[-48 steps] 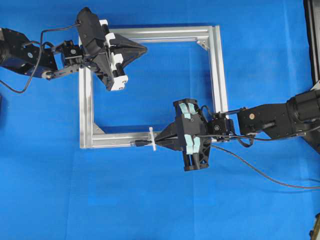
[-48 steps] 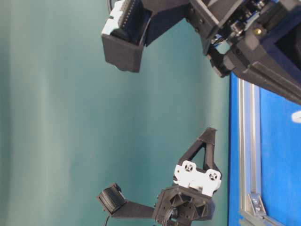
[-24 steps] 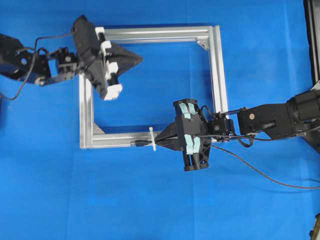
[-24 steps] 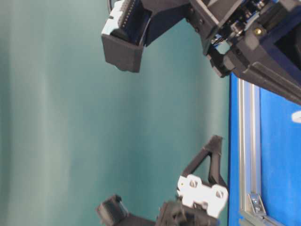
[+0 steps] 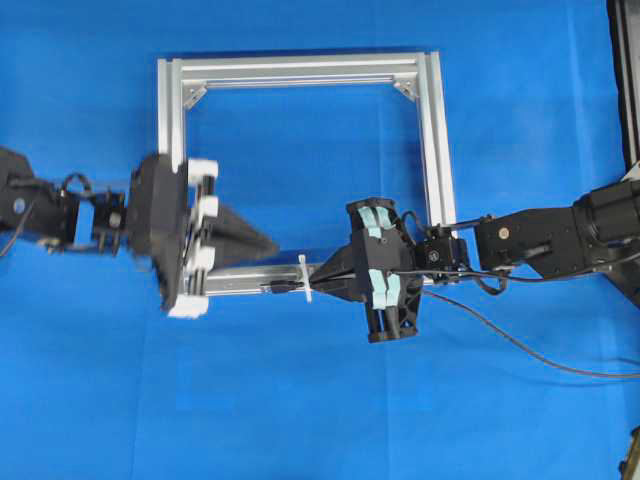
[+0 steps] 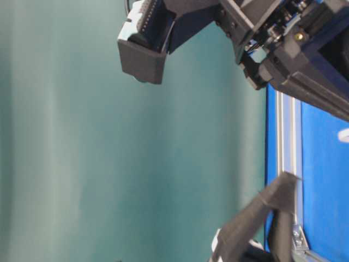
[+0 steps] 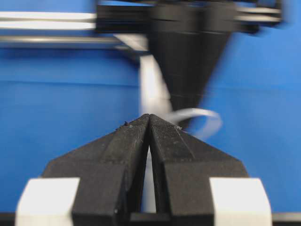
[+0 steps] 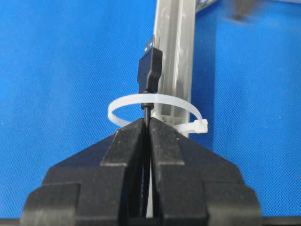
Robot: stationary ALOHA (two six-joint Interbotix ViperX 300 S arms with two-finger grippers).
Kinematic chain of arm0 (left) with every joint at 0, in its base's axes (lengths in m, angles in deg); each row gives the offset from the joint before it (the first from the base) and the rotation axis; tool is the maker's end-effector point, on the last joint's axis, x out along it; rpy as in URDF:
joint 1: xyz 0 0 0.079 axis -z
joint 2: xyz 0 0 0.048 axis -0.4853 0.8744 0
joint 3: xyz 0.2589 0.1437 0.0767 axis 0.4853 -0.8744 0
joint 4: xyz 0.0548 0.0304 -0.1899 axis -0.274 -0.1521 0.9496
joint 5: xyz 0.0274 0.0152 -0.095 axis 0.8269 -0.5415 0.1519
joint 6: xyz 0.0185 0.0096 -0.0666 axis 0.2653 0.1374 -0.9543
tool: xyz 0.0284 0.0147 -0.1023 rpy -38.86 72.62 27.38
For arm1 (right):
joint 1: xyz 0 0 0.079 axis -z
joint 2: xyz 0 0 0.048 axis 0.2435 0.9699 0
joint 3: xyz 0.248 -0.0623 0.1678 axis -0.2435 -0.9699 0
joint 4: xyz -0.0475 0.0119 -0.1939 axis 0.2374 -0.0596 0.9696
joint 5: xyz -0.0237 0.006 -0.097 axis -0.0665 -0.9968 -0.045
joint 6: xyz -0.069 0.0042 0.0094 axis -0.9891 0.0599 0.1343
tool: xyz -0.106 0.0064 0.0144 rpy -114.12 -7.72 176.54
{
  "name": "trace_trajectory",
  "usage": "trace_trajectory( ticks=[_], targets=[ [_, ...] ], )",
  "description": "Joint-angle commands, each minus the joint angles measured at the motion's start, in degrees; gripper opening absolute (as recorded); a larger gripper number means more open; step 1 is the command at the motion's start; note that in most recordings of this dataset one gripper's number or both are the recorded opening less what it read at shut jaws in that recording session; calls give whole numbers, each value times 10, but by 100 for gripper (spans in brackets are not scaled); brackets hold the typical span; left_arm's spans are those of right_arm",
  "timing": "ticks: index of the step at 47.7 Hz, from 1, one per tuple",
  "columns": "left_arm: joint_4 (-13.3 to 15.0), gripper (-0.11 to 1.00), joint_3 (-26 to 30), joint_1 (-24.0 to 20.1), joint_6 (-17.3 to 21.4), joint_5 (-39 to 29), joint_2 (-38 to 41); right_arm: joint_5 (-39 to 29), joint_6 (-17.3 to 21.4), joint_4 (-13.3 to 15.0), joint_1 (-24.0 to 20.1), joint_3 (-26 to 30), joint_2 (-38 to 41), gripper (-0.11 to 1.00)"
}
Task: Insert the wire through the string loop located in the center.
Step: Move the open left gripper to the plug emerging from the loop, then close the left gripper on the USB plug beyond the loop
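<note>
Wire held in the loop at the frame's lower bar

The blue table [image 5: 300,420] carries the aluminium frame [image 5: 435,140]. My right gripper [image 8: 147,123] pinches the wire [image 8: 149,70], its plug poking through the string loop [image 8: 155,100] on that bar. My left gripper [image 7: 149,120], fingers pressed together and holding nothing, points at the loop from the other side.

Seen from overhead, the square silver aluminium frame [image 5: 432,150] lies flat on the blue cloth table [image 5: 300,400]. The thin white string loop [image 5: 303,277] sits mid-way on its lower bar, between both grippers. The long thin black wire [image 5: 530,350] pokes its plug through it and trails off right.
</note>
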Motion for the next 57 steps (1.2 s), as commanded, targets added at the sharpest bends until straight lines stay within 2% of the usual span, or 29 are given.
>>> trace_trajectory(
  ticks=[1,7,25,39,40,44,52,55,57],
  targets=[
    [-2,0,8,25,-1,3,-16,5,-1,-1,1,5,-7,-3],
    [0,0,11,47,-1,3,-15,4,-1,-1,1,5,-7,-3],
    [1,0,15,34,-42,-34,-13,4,-1,-1,0,5,-7,-3],
    [1,2,17,33,-47,-35,-12,4,-1,-1,0,5,-7,-3],
    [1,4,17,33,-47,-35,-12,4,-1,-1,0,5,-7,-3],
    [1,23,17,33,-47,-35,-12,4,-1,-1,0,5,-7,-3],
    [1,75,18,33,-45,-35,-12,4,-1,-1,0,5,-7,-3],
    [1,88,18,33,-41,-35,-12,4,-1,-1,0,5,-8,-3],
    [1,92,18,32,-40,-35,-12,4,-1,-1,0,5,-8,-3]
  ],
)
